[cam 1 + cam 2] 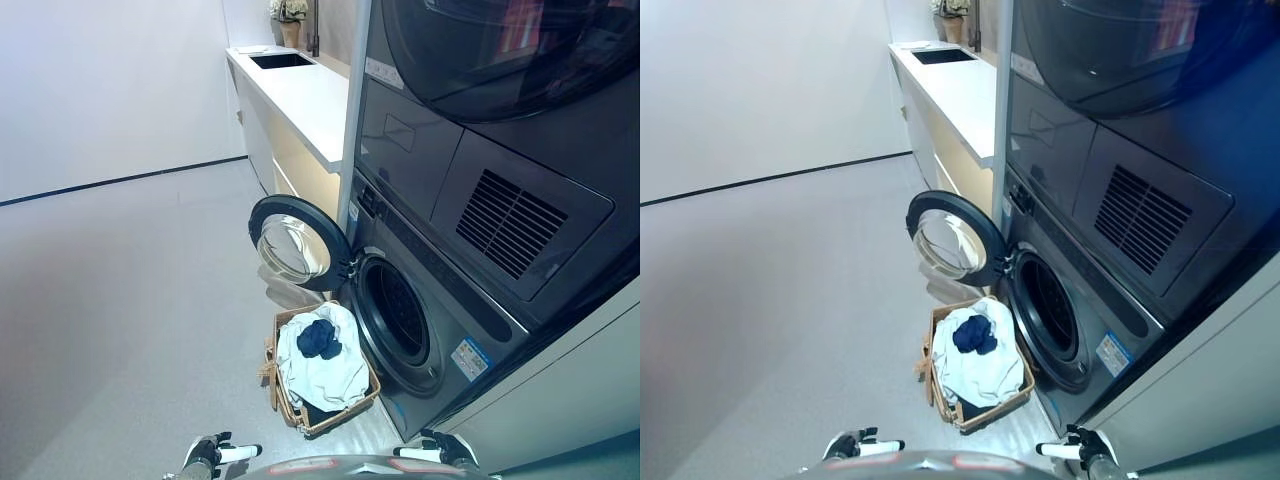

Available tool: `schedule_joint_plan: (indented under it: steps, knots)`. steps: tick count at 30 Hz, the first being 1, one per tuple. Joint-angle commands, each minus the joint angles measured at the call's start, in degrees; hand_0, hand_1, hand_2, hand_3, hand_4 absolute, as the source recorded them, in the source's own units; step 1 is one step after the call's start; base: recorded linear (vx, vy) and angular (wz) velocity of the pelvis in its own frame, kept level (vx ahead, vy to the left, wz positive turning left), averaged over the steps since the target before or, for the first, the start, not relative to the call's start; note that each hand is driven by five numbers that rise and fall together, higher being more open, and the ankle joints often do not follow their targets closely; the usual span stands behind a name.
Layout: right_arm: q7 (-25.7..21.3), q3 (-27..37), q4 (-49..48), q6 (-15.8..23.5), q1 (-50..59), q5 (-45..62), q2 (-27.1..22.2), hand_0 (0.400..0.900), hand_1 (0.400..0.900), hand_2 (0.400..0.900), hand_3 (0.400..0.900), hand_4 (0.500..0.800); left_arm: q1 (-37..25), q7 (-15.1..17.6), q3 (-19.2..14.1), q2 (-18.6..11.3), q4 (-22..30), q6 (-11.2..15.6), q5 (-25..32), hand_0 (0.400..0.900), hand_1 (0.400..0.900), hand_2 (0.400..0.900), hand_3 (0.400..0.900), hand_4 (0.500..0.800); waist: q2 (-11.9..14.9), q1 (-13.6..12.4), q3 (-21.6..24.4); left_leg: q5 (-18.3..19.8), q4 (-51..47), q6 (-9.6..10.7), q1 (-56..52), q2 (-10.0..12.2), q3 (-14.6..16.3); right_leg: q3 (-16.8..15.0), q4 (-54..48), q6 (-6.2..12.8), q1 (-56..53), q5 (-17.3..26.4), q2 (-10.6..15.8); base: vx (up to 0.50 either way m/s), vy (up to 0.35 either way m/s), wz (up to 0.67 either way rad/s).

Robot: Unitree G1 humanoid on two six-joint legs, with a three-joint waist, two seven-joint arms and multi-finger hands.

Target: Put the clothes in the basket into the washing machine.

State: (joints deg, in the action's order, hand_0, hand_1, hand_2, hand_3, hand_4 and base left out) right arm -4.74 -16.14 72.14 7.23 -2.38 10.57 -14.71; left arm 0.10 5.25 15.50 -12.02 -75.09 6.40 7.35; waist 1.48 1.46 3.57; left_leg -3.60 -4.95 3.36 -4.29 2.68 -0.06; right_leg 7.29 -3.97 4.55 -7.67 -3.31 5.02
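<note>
A woven basket stands on the floor right in front of the washing machine. It holds white cloth with a dark blue garment on top. The round door is swung wide to the left, and the dark drum opening shows nothing inside. At the bottom edge, my left hand and right hand are both well short of the basket. Each has straight fingers and holds nothing.
A dryer is stacked on the washer. A white counter with a sink and a plant pot runs along the wall behind the door. Grey floor spreads to the left.
</note>
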Motion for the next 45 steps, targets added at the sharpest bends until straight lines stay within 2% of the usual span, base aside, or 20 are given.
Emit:
schedule_joint_plan:
  steps: [1, 15, 20, 25, 29, 31, 34, 37, 39, 42, 45]
  knots:
    - [-0.75, -0.6, 1.99, 1.78, 3.87, 1.02, -0.55, 0.9, 0.9, 0.9, 0.9, 0.8, -4.92, 1.04, -1.17, -1.26, -2.76, 1.56, 1.35, 0.9, 0.9, 0.9, 0.9, 0.8, 1.53, -0.56, 0.63, 2.58, -0.05, 0.06, 0.96, -1.42, -0.16, 2.14, -0.29, 3.17, 3.26, 6.25, 1.44, 0.0, 0.0, 0.0]
    - [-0.74, 0.27, 3.05, 1.45, 3.81, 1.18, -0.7, 0.9, 0.9, 0.9, 0.9, 0.8, -4.95, 0.92, -1.12, -1.26, -3.71, 1.43, 1.19, 0.9, 0.9, 0.9, 0.9, 0.8, 1.49, -0.43, 0.67, 3.25, -0.05, -0.77, 1.0, -2.55, -0.06, 1.93, 0.53, 3.88, 3.77, 6.24, 2.71, 0.01, 0.032, 0.0]
    - [-0.73, 0.46, 3.31, 1.2, 3.97, 0.96, -0.88, 0.9, 0.9, 0.9, 0.9, 0.8, -5.09, 0.78, -1.23, -1.42, -3.93, 1.45, 0.91, 0.9, 0.9, 0.9, 0.9, 0.8, 1.5, -0.36, 0.43, 3.62, -0.05, -1.62, 1.0, -3.47, 0.09, 1.22, 2.17, 4.42, 4.67, 6.18, 4.02, 0.01, 0.092, -0.03]
    - [-0.32, 0.7, 3.23, 0.94, 4.12, 0.69, -1.06, 0.9, 0.9, 0.9, 0.9, 0.8, -4.94, 0.33, -0.99, -1.02, -3.7, 1.84, 0.93, 0.9, 0.9, 0.9, 0.9, 0.8, 1.28, -0.61, -0.23, 4.86, 1.6, -3.17, 1.22, -5.61, 0.16, -0.02, 4.86, 5.35, 5.6, 6.4, 6.54, 0.01, 0.148, -0.07]
    - [0.18, 0.92, 3.08, 0.7, 4.07, 0.36, -1.39, 0.9, 0.9, 0.9, 0.9, 0.8, -4.7, 0.0, -0.67, -0.68, -3.34, 1.95, 0.62, 0.9, 0.9, 0.9, 0.9, 0.8, 0.73, -0.85, -0.51, 7.19, 4.76, -4.85, 1.86, -8.59, 0.21, -1.76, 9.86, 6.12, 7.82, 7.21, 9.83, 0.02, 0.23, -0.04]
    - [0.34, 1.16, 2.75, 0.56, 3.85, 0.48, -1.68, 0.9, 0.9, 0.9, 0.9, 0.8, -4.76, -0.22, -0.32, -0.67, -2.57, 1.87, 0.4, 0.9, 0.9, 0.9, 0.9, 0.8, 0.25, -0.68, -1.22, 8.3, 6.98, -5.55, 2.19, -10.19, -0.46, -2.95, 14.86, 5.59, 9.57, 8.22, 11.26, 0.01, 0.259, 0.18]
    - [0.56, 1.55, 2.5, 0.63, 3.33, 0.89, -2.11, 0.9, 0.9, 0.9, 0.9, 0.8, -4.82, -0.69, 0.11, -0.94, -1.42, 1.81, 0.18, 0.9, 0.9, 0.9, 0.9, 0.8, -0.59, -0.34, -2.97, 9.97, 9.7, -7.36, 1.81, -12.41, -1.46, -4.39, 24.95, 3.11, 13.72, 10.57, 12.94, 0.01, 0.262, 0.24]
    - [0.59, 2.13, 2.4, 0.72, 2.71, 1.83, -1.76, 0.9, 0.9, 0.9, 0.9, 0.8, -5.22, -1.03, -0.09, -1.5, -1.46, 1.26, -0.5, 0.9, 0.9, 0.9, 0.9, 0.8, -0.99, 0.01, -4.78, 11.45, 11.98, -8.13, 1.08, -13.1, -2.31, -4.45, 30.82, 1.28, 16.42, 9.47, 11.88, 0.04, 0.181, 0.22]
    - [0.82, 2.26, 2.42, 0.83, 2.46, 2.12, -1.81, 0.9, 0.9, 0.9, 0.9, 0.8, -5.21, -1.1, -0.2, -1.73, -1.67, 1.29, -0.52, 0.9, 0.9, 0.9, 0.9, 0.8, -1.11, 0.41, -5.41, 12.43, 12.99, -8.29, 0.56, -13.06, -2.32, -3.45, 30.36, 1.14, 18.55, 8.27, 10.78, 0.09, 0.075, 0.08]
    - [0.96, 2.73, 2.78, 0.95, 2.52, 2.27, -2.03, 0.9, 0.9, 0.9, 0.9, 0.8, -5.68, -0.9, -0.26, -1.74, -2.42, 1.34, -0.54, 0.9, 0.9, 0.9, 0.9, 0.8, -0.9, 1.58, -6.39, 13.68, 13.4, -7.71, -0.99, -13.25, -3.01, -1.23, 24.24, 2.2, 21.29, 9.45, 10.37, 0.14, 0.008, 0.12]
    - [0.71, 2.94, 2.79, 1.14, 2.78, 2.45, -2.08, 0.9, 0.9, 0.9, 0.9, 0.8, -6.23, -0.66, -0.44, -1.65, -2.88, 1.48, -0.66, 0.9, 0.9, 0.9, 0.9, 0.8, 0.37, 3.23, -7.24, 15.25, 13.84, -7.11, -3.05, -13.92, -4.22, -3.09, 14.16, 4.46, 22.53, 13.32, 8.19, 0.2, -0.043, 0.25]
